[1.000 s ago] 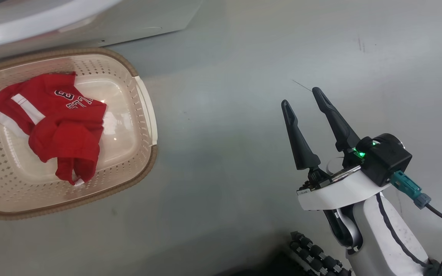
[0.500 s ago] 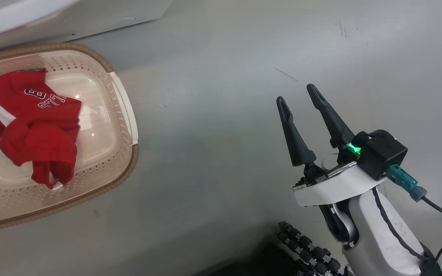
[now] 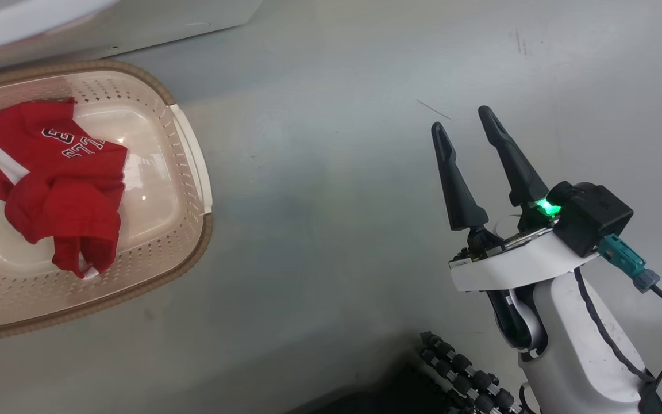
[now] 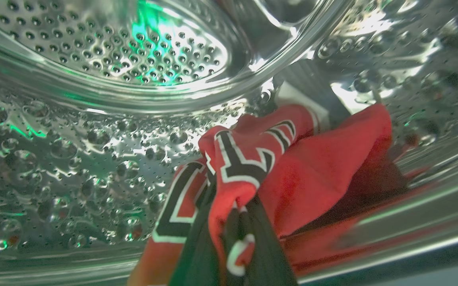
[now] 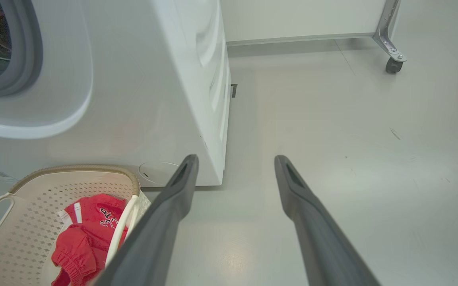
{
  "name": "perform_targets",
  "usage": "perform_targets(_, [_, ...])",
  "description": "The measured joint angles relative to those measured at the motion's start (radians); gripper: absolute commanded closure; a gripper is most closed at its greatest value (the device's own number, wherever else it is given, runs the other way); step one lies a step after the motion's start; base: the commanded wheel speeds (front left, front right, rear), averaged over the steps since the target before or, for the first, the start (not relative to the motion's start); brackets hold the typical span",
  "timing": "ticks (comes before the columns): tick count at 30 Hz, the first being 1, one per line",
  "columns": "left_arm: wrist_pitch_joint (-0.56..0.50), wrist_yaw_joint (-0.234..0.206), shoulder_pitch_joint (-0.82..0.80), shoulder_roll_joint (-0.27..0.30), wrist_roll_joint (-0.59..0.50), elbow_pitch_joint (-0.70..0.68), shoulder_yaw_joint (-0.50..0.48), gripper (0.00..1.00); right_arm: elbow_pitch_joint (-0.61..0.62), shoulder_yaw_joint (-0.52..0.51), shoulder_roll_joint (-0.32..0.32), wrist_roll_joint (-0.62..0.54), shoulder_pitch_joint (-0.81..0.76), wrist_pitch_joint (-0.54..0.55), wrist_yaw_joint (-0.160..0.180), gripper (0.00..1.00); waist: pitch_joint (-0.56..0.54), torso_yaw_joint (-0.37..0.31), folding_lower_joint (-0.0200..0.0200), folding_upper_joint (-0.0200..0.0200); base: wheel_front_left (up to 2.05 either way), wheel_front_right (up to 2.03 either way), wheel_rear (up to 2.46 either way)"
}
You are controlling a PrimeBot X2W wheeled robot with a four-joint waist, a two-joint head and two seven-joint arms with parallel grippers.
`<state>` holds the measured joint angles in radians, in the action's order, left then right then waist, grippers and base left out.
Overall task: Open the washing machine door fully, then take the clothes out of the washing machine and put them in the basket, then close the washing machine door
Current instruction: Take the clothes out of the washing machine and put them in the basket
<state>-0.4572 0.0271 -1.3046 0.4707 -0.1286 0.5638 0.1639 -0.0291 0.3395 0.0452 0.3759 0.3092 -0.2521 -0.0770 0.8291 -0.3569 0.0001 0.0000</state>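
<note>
Left gripper [image 4: 233, 206], inside the drum [image 4: 94, 159], pinches a fold of the jersey [image 4: 312, 171], whose bulk lies ahead and rightward in its wrist view. Right gripper [image 3: 464, 121] hangs spread, well apart from the basket [image 3: 193, 172].

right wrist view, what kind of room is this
Likely a laundry corner in a lab or workshop: a washing machine on a grey floor, a basket beside it, a wheeled metal frame behind.

I read "3", upside down, on red shirt [image 3: 49, 190] near basket [image 3: 207, 227] far edge; adjoining script illegible. Numerals on jersey [image 4: 312, 171] folded, unreadable.
</note>
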Motion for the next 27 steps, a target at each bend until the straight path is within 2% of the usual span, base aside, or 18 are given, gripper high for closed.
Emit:
perform_targets(3, [0.019,0.001,-0.007,-0.035,0.021,-0.023,0.000,1.00,0.008,-0.012,0.000,0.000,0.000,0.000,0.000,0.00,0.003,0.015,0.0000,0.0000,0.00,0.00,0.00])
perform_targets(15, [0.153,0.010,-0.005,-0.043,0.094,-0.085,-0.044,1.00,0.020,-0.029,0.001,-0.005,0.017,0.000,0.002,0.00,0.010,0.067,0.0000,0.0000,0.00,0.00,0.00])
perform_targets(27, [0.337,-0.021,0.147,-0.137,0.193,-0.197,-0.098,1.00,0.020,-0.065,0.001,-0.040,0.017,0.000,0.009,0.00,-0.026,0.115,-0.0001,0.0000,0.00,0.00,0.00])
